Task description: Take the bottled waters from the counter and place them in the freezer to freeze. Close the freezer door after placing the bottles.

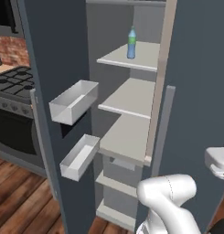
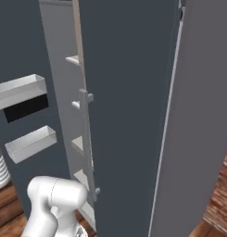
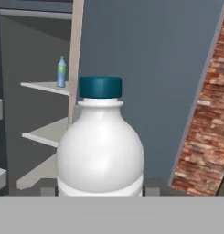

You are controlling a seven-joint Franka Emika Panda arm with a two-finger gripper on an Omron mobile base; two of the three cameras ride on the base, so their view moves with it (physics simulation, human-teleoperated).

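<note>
Whitish plastic bottle with a dark blue cap (image 3: 100, 146) sits upright directly in front of the tool (image 3: 100, 189) in the hand view, its round shoulder and cap rising just above the fingertips; the tool is closed partway on the bottle's lower body, with a dark fingertip (image 3: 48, 191) showing at either side of the bottle. Beyond the tool and up to its left in that view, the tall slate-grey freezer (image 1: 195, 68) stands open, pale grey inner shelves (image 1: 127, 137) visible. Blue-tinted plastic bottle with a green label (image 1: 131, 43) stands upright on an upper shelf, well apart from the held bottle and farther into the freezer; it reads as a small figure in the hand view. Slate-grey freezer door (image 1: 54, 68) is swung open to the left of the shelves, carrying two white inner bins, one upper (image 1: 74, 101) and one lower (image 1: 80, 156). Long grey bar handle (image 2: 88, 143) runs along the edge of the closed dark panel ahead of the tool. Red brick wall (image 3: 209, 128) lies off to the tool's right. Black gas stove (image 1: 13, 82) stands beyond the open door, with wood plank floor (image 1: 22, 201) below it.
</note>
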